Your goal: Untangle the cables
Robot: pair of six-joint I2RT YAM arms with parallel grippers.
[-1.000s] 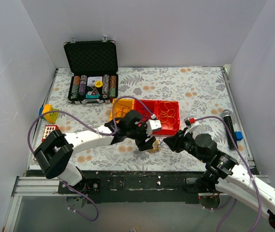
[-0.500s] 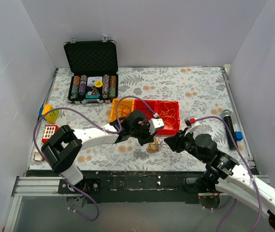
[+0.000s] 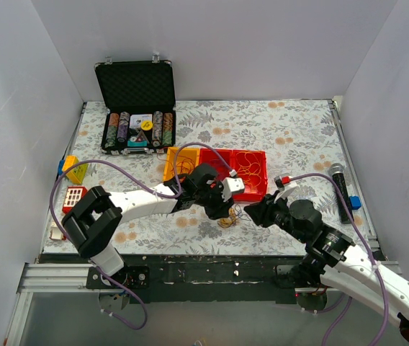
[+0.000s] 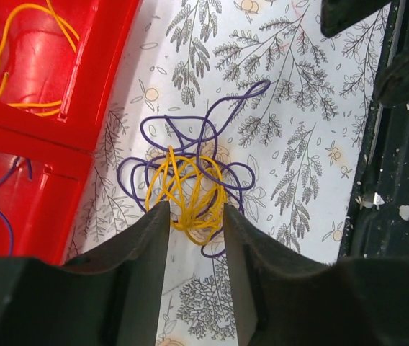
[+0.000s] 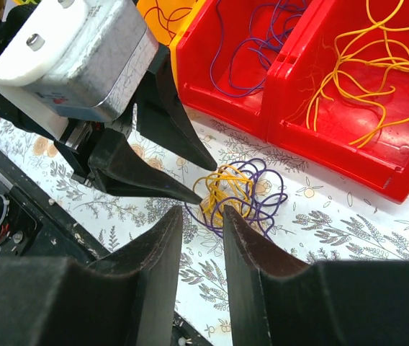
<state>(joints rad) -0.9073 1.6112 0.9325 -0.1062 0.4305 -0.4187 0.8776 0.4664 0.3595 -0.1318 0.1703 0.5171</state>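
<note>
The cables (image 3: 227, 220) are a small tangle of thin yellow and purple wires on the floral table, just in front of the red bins. In the left wrist view the cables (image 4: 190, 184) lie at the fingertips of my open left gripper (image 4: 194, 213), and the yellow loops reach between its two tips. My left gripper (image 3: 222, 210) comes at the tangle from the left. In the right wrist view the cables (image 5: 237, 191) lie just past my open right gripper (image 5: 201, 215), which holds nothing. My right gripper (image 3: 251, 214) sits to the right of the tangle. No red or dark blue wire shows in the tangle.
Red bins (image 3: 256, 193) behind the tangle hold loose yellow and purple wires, with a yellow bin (image 3: 168, 162) to their left. An open poker-chip case (image 3: 136, 130) stands at the back left. A black torch (image 3: 341, 191) and blue brick (image 3: 354, 203) lie right. The table's front edge (image 4: 377, 180) is close.
My left arm's elbow has shifted right and up, and its gripper has settled closer onto the tangle. The right arm and the cables have not visibly moved.
</note>
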